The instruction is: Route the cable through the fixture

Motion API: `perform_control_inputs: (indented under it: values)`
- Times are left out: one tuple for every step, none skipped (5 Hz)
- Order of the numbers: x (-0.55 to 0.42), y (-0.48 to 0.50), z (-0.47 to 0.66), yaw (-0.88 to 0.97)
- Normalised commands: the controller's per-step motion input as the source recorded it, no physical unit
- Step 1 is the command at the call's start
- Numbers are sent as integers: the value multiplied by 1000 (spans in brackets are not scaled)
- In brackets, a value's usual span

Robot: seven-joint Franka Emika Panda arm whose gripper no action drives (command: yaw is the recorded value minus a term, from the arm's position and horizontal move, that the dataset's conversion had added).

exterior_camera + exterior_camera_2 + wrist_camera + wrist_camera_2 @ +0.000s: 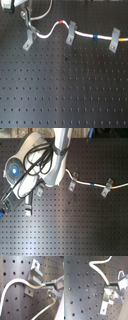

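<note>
The white cable [50, 32] runs from the left fixture [28, 40] past a red band [61, 23], through the middle clip [71, 32] and the right clip [114, 41], with a blue band [95, 36] between them and a yellow band just past the right clip. My gripper [25, 19] is just above the left fixture at the first exterior view's top left. In the first wrist view the gripper [51, 285] is shut on the cable [17, 281] right beside the fixture [35, 274]. The second wrist view shows the cable [101, 273] leading into the fingers [121, 283] above the fixture [107, 301].
The black perforated board [65, 90] fills the scene. In the second exterior view the arm [35, 168] covers the left part of the board; the middle clip [73, 181] and the right clip [105, 188] show with the cable [90, 183] between them.
</note>
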Motion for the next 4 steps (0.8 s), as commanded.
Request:
perform_control_inputs:
  values:
    - [-96,-76,-266,0]
    - [3,-108,-287,-11]
    - [30,-36,-379,-40]
    - [16,-14,-311,0]
